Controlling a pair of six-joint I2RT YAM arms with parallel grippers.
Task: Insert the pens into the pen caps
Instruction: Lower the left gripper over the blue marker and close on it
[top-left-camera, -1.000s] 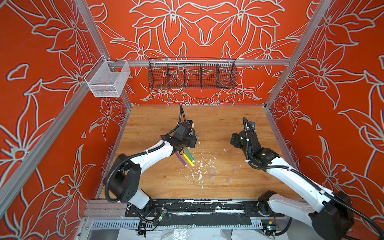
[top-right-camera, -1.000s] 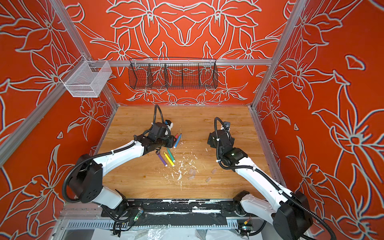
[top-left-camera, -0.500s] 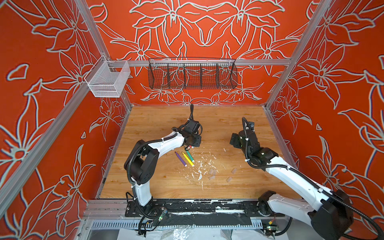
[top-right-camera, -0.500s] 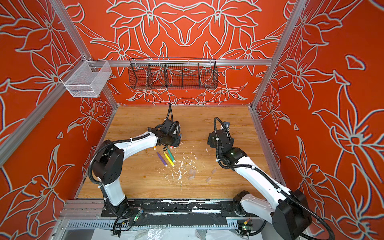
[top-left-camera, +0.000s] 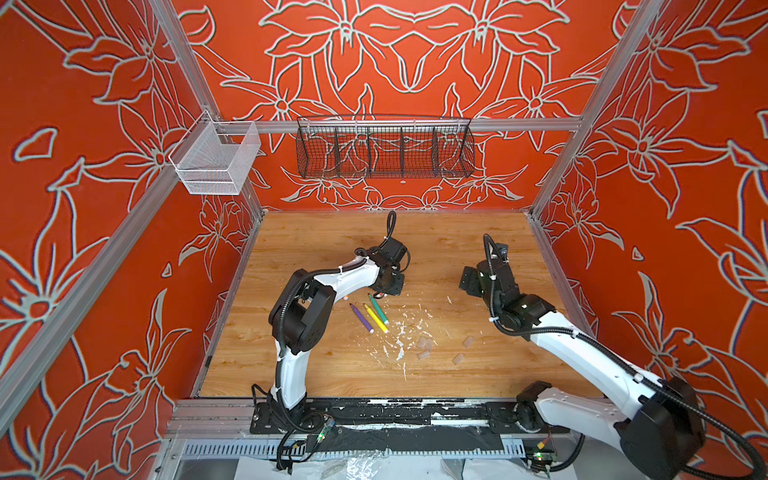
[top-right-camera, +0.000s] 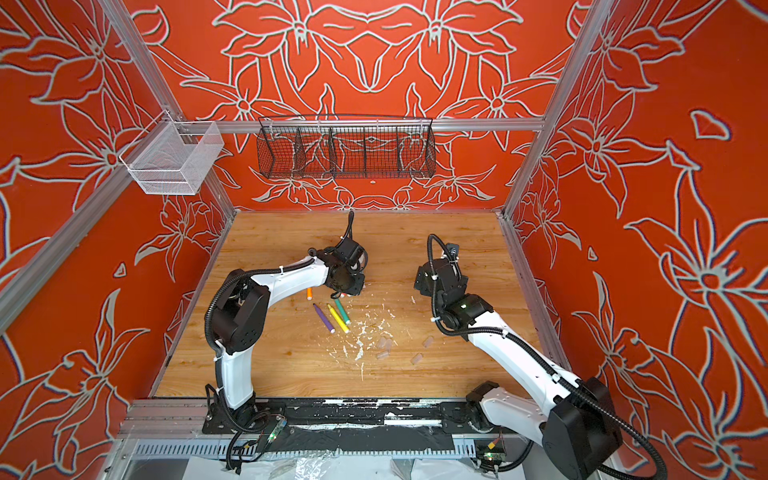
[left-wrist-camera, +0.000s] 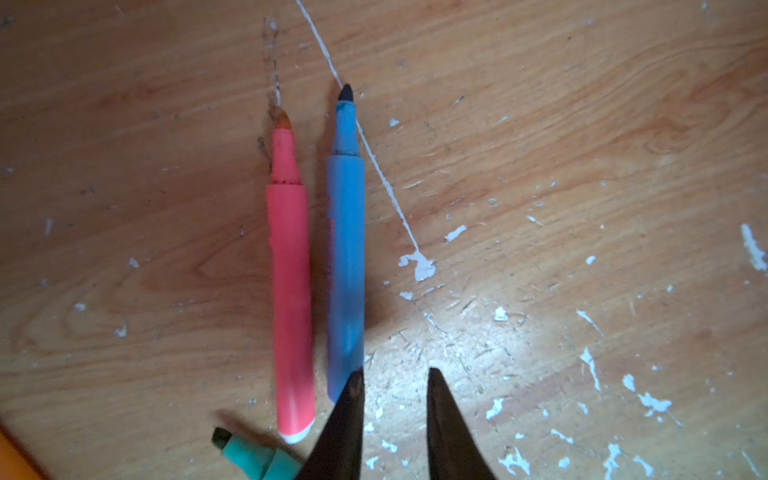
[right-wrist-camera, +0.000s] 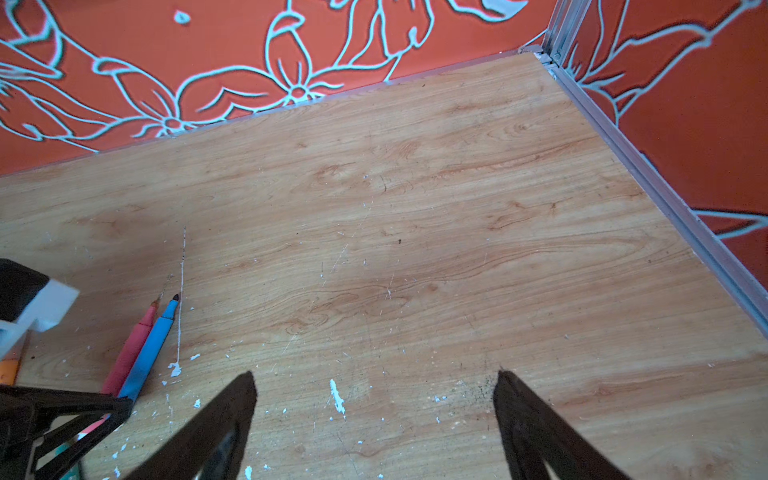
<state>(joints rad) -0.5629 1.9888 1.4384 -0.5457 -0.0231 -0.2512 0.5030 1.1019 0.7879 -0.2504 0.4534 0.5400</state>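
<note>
Pink pen (left-wrist-camera: 291, 291) and blue pen (left-wrist-camera: 345, 270) lie side by side, uncapped, on the wooden table (left-wrist-camera: 582, 166). My left gripper (left-wrist-camera: 395, 372) hovers low beside the blue pen's rear end. Its jaws stand a narrow gap apart with only bare table between them, and one fingertip (left-wrist-camera: 353, 386) overlaps the blue barrel. Purple (top-left-camera: 360, 318), yellow (top-left-camera: 376, 319) and green (top-left-camera: 378, 309) pens lie just in front of it, and an orange pen (top-right-camera: 309, 294) peeks from under the arm. Several clear pen caps (top-left-camera: 422, 343) lie loose nearer the front. My right gripper (right-wrist-camera: 374, 382) is wide open over bare table.
White paint flecks (top-left-camera: 399, 332) are scattered round the pens and caps. A black wire basket (top-left-camera: 384, 147) hangs on the back rail and a white mesh bin (top-left-camera: 216, 160) on the left rail. Aluminium rails edge the table by the orange walls (right-wrist-camera: 665, 195).
My left arm lowered the gripper over the pink and blue pens. Its jaws have narrowed. The right arm has not moved.
</note>
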